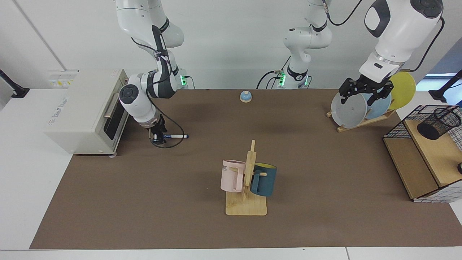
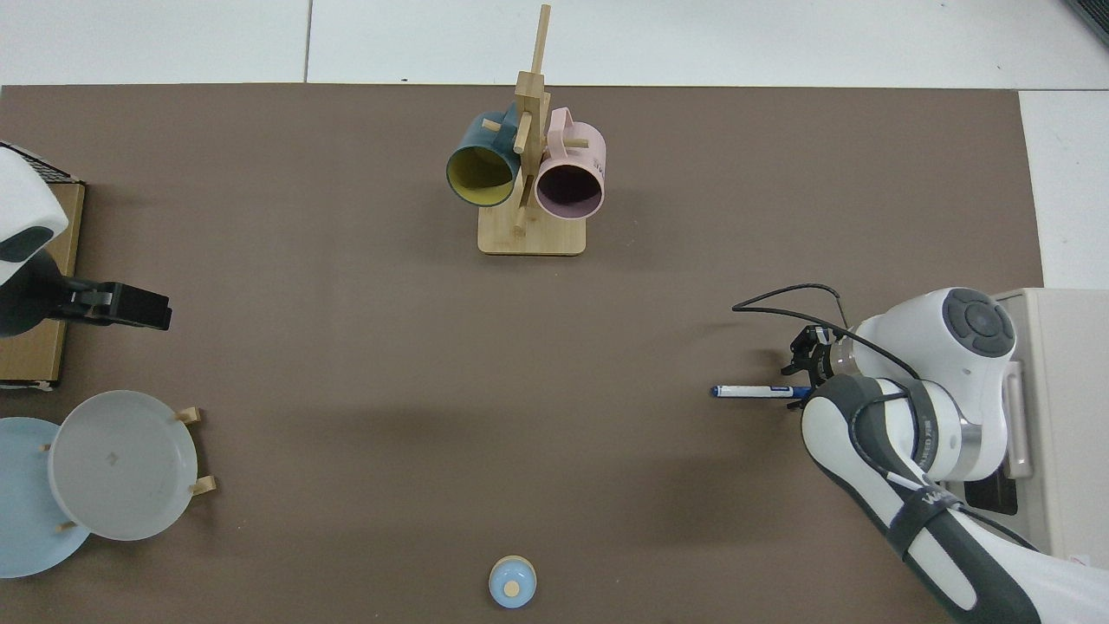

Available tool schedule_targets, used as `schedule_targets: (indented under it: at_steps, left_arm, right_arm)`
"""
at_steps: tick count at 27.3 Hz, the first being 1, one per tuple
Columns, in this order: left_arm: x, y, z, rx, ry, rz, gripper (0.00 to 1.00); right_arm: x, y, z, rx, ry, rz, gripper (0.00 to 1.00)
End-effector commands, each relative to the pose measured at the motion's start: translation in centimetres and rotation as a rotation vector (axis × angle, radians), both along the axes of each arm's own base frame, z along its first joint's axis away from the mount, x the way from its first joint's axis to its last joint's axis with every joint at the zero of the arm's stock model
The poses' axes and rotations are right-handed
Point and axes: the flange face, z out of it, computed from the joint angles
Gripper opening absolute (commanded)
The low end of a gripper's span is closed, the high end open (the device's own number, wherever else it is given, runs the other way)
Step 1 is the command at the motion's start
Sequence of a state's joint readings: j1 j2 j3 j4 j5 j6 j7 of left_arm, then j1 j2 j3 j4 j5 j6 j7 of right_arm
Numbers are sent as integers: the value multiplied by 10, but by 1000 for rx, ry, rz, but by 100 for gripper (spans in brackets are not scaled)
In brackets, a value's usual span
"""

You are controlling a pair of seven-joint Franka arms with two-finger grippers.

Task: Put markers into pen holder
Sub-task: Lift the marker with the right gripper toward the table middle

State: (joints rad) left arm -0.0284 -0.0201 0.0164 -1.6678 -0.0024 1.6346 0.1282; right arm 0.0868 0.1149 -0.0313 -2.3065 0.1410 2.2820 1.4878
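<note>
Brown matting covers the worktop, and on it, near the edge by the white toaster oven, lies the marker, flat, its white barrel running along the mat with the dark blue end pointing toward the middle of the worktop. The right gripper is down at the marker's oven-side end, its black fingers set on either side of that end and closing on it, while the rest of the marker stays level just above or on the mat; which of the two cannot be told. From above, the same gripper meets the marker at the tip nearest the oven, partly hidden under the arm's white elbow. The left gripper hangs in the air over the opposite end of the worktop, in front of the plate rack, its fingers spread apart and holding nothing; that arm waits. The pen holder lies tilted on the wooden shelf of the wire grid basket at the far corner past the plates, well apart from the marker. A mug tree stands near the front edge, mid-worktop, and a small blue bell near the back edge.
</note>
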Motion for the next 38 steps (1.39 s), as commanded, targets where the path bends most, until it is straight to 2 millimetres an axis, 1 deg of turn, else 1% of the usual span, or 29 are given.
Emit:
schedule_targets:
  at_steps: [1, 8, 9, 10, 12, 13, 18, 22, 25, 28, 30, 32, 35, 38]
  left_arm:
    - [-3, 2, -1, 15, 7, -2, 100]
    - [-3, 2, -1, 13, 7, -3, 100]
    - [-3, 2, -1, 15, 7, -5, 100]
    - [-3, 1, -1, 15, 7, -8, 100]
    - [-3, 1, -1, 15, 8, -8, 100]
    - [-3, 1, -1, 15, 8, -8, 100]
    - [-3, 1, -1, 15, 10, -10, 100]
    - [-4, 1, -1, 15, 13, -17, 100]
    - [-4, -1, -1, 9, 13, -98, 100]
    - [-2, -1, 0, 2, 1, -174, 100]
    - [-2, -1, 0, 0, 0, -188, 100]
    - [-2, -3, -1, -1, 2, -239, 100]
    - [-3, -10, -3, -4, 3, -341, 100]
    - [-3, -11, -3, -8, 6, -364, 100]
  right_arm:
    - [-2, -10, -7, 44, -11, 18, 37]
    - [-2, -10, -8, 75, -15, 36, 25]
    - [-2, -11, -8, 76, -13, 35, 21]
    - [-2, -10, -8, 75, -16, 38, 13]
    - [-2, -8, -8, 76, -13, 41, 2]
    - [-2, -9, -8, 76, -13, 40, 0]
    - [-2, -8, -8, 76, -10, 42, 0]
    - [1, -3, -1, 81, -5, 44, 0]
    - [11, 3, 23, 96, 0, 64, 0]
    - [19, 6, 58, 116, -7, 109, 0]
    - [24, 10, 81, 124, -37, 147, 0]
    - [28, 13, 102, 128, -76, 167, 0]
    - [32, 35, 125, 153, -107, 200, 0]
    - [35, 50, 151, 219, -127, 201, 0]
